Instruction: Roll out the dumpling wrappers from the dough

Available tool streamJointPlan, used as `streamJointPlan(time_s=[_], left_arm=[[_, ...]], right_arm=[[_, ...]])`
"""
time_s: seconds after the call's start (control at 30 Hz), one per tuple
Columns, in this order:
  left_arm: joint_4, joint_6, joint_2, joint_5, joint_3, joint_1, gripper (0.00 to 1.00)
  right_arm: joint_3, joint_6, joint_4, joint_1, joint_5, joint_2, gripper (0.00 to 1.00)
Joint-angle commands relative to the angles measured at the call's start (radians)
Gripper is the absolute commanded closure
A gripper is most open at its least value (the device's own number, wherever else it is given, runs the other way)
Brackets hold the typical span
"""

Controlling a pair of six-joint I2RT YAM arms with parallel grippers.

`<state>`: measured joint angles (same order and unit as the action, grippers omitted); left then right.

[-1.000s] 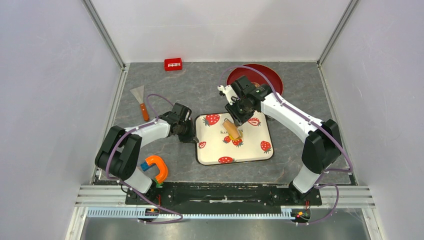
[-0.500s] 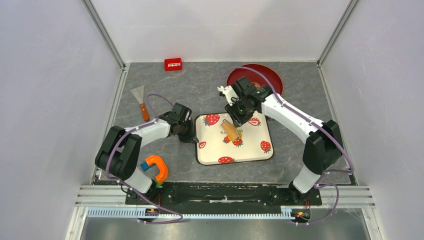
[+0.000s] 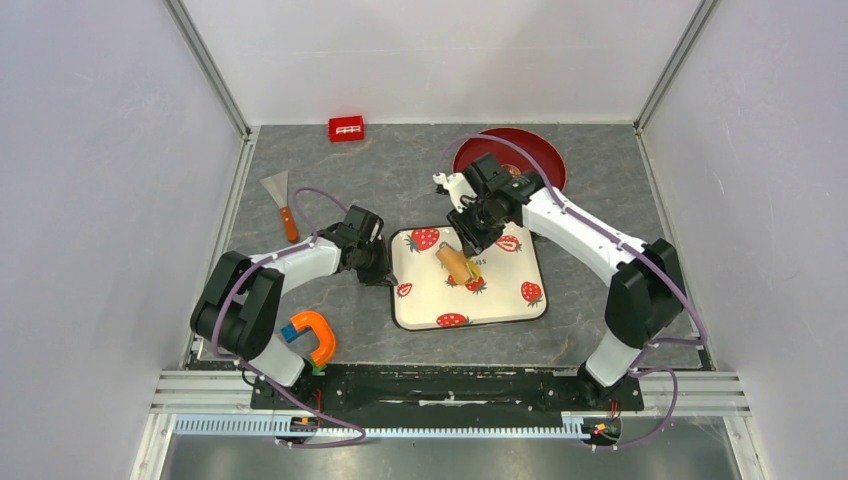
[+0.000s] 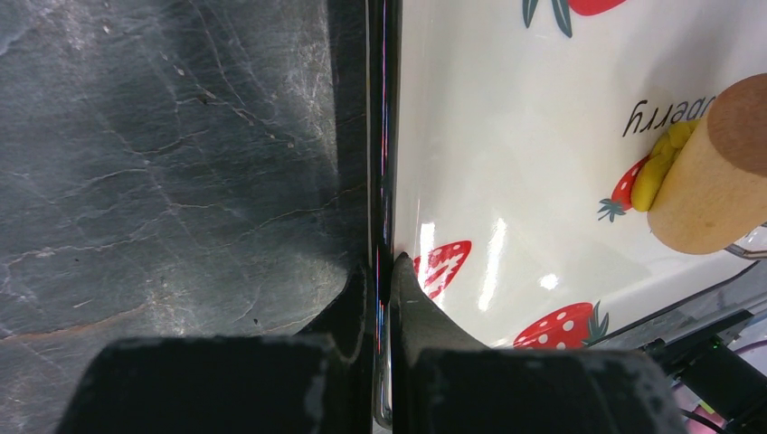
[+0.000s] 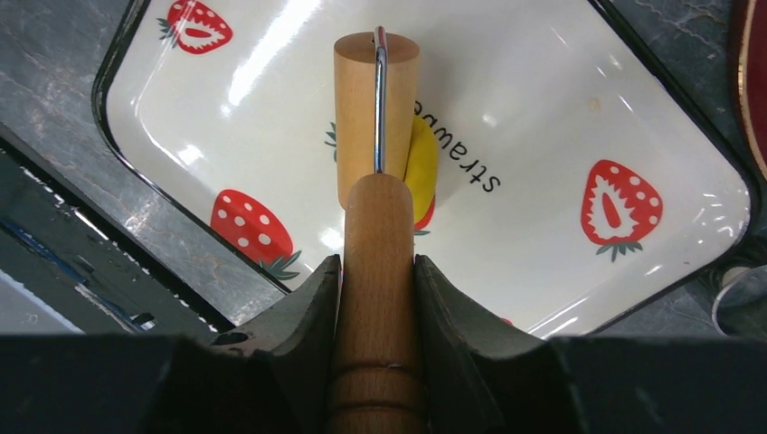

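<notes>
Rolling under way on the grey counter (image 3: 330,190): at the centre of the overhead view, the strawberry-print tray (image 3: 500,290) could skid if the left gripper (image 4: 384,276) loses its pinch on the tray's left rim under the push of the rolling. The wooden roller (image 3: 455,262) rests on the tray just above its middle. The dough (image 5: 421,163), a small yellow lump, shows at the barrel's right side in the right wrist view, touching it and partly beneath it. Pressed off-centre like this, the dough may squeeze out sideways, stick to the wood or lift with it instead of flattening evenly. The right arm reaches from the lower right of the overhead view to the tray's upper middle, wrist bent downward, and the right gripper (image 5: 377,271) has its fingers clamped on the roller's handle. The left arm lies low with its elbow folded at the lower left, its fingers closed on the tray's rim.
</notes>
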<state>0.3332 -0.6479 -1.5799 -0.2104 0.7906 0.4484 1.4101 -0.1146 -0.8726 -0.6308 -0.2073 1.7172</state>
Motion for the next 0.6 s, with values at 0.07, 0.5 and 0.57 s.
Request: streamJointPlan(time_s=[0.07,0.5,0.57], left_arm=[[0.077,0.016,-0.067,0.095,-0.039,0.03,0.98],[0.076,0.013,-0.058,0.099,-0.05,0.032,0.98],[0.076,0.013,-0.058,0.1,-0.049,0.032,0.98]], right_arm=[[-0.141,0.053,-0.037,-0.061,-0.195,0.184,1.0],[0.055,0.085,-0.073,0.008,-0.145,0.136,1.0],[0.117,0.072,-0.097,0.022,-0.176,0.129,1.0]])
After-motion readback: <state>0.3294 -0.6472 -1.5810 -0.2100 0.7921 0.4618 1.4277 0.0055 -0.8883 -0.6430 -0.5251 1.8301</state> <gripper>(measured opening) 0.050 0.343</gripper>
